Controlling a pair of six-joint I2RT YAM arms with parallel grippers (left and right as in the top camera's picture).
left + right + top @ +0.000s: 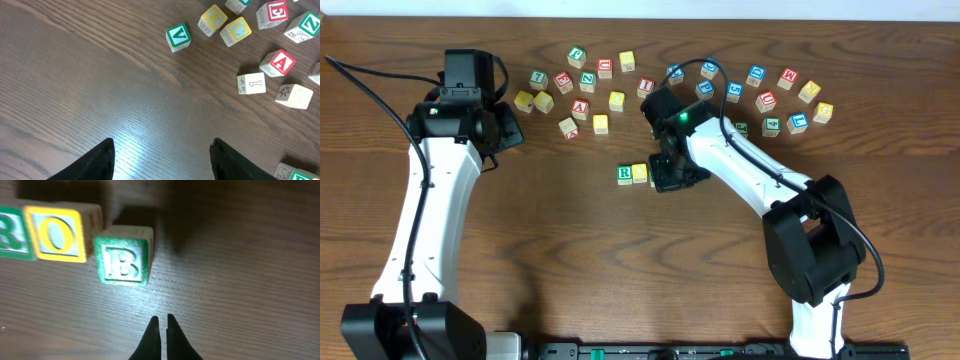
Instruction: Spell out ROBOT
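Observation:
Three cubes lie in a row mid-table. In the right wrist view I read a green R (12, 233), a yellow O (55, 234) and a green B (124, 260); the B sits slightly nearer than the other two and a little askew. From overhead the R (624, 174) and O (640, 173) show, while my right arm hides the B. My right gripper (163, 320) is shut on nothing, just right of and in front of the B, clear of it. My left gripper (162, 145) hangs open over bare wood at the far left (510, 125). Blue-lettered cubes (756, 75) lie at the back; I cannot read a T.
Loose cubes are scattered along the back of the table (590, 95). In the left wrist view a green V cube (178, 37), yellow cubes (213, 20) and a red A cube (277, 63) lie ahead and right of the fingers. Cables trail from both arms.

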